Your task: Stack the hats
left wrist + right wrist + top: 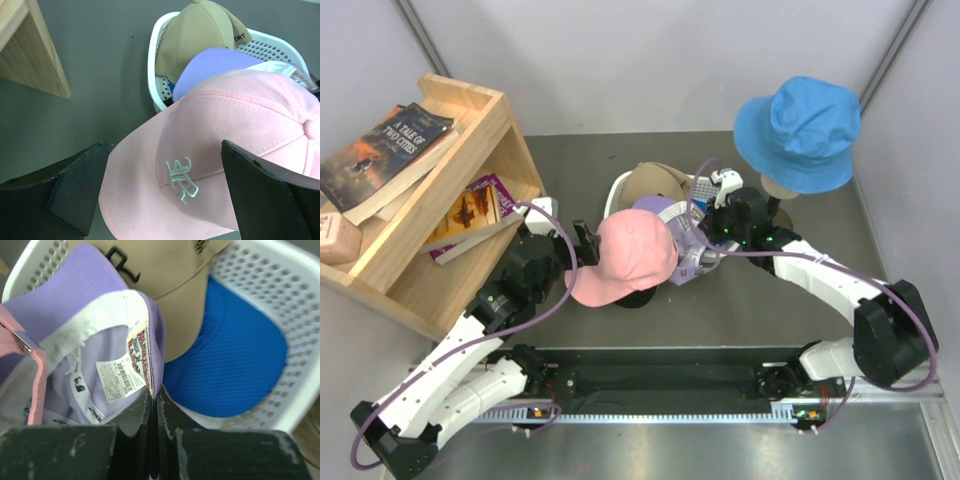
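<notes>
The pink cap point(630, 258) lies on a black cap point(638, 299) at the table's middle. My left gripper point(582, 245) is open, its fingers point(75, 195) either side of the pink cap's point(235, 145) brim. My right gripper point(695, 250) is shut on the rim of the lavender cap point(658, 210), pinching its edge by the inner label point(150, 340). The tan cap point(655, 180) and royal blue cap point(235, 350) sit in a white basket point(280, 290). The tan cap point(200, 30) and lavender cap point(215, 65) also show in the left wrist view. No white cap is in view.
A wooden crate shelf point(470, 190) with books stands at the left, its corner near the left arm point(35, 55). A mannequin head on a stand wearing a blue bucket hat point(800, 130) stands at the back right, close behind the right arm.
</notes>
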`<state>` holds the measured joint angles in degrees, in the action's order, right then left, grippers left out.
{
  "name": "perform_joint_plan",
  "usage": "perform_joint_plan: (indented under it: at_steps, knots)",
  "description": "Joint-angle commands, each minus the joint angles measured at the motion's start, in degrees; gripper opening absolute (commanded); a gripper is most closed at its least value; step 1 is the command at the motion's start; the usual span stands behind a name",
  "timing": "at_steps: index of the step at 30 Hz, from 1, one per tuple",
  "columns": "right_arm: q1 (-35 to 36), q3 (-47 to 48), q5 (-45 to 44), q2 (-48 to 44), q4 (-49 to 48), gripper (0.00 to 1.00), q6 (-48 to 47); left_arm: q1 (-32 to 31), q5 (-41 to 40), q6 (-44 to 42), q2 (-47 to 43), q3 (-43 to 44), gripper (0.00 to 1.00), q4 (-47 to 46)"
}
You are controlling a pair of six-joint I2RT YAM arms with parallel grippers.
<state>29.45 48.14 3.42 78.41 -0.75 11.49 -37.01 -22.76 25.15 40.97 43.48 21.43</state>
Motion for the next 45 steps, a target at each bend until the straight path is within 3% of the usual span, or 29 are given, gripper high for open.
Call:
perform_joint_plan:
  at_steps: [1, 15, 23, 33, 45]
  knots:
    - [-0.71, 5.56, -8.95, -8.43, 4.52, 0.00, -2.34, 0.10, -0.09, -1.33, -1.33, 2.66, 0.99, -1.92]
    - [-0.28, 19.70, -9.40, -14.43, 9.98, 0.00, -10.16, 0.10, 5.09, -3.96, 2.09, 5.64, 0.99, -5.78]
    - [3.41, 22.61, -5.10, -17.15, 11.13, 0.00, -13.68, 0.10, 17.46, -7.92, 6.31, 9.76, 0.99, -15.36]
    - [11.41, 26.65, 3.25, -20.14, 15.86, 0.00, -18.07, 0.10, 35.31, -22.06, 9.66, 15.22, 0.99, -20.99]
    - [13.79, 31.40, 9.76, -21.02, 20.09, 0.00, -20.71, 0.10, 44.29, -29.01, 15.27, 25.85, 0.99, -22.56]
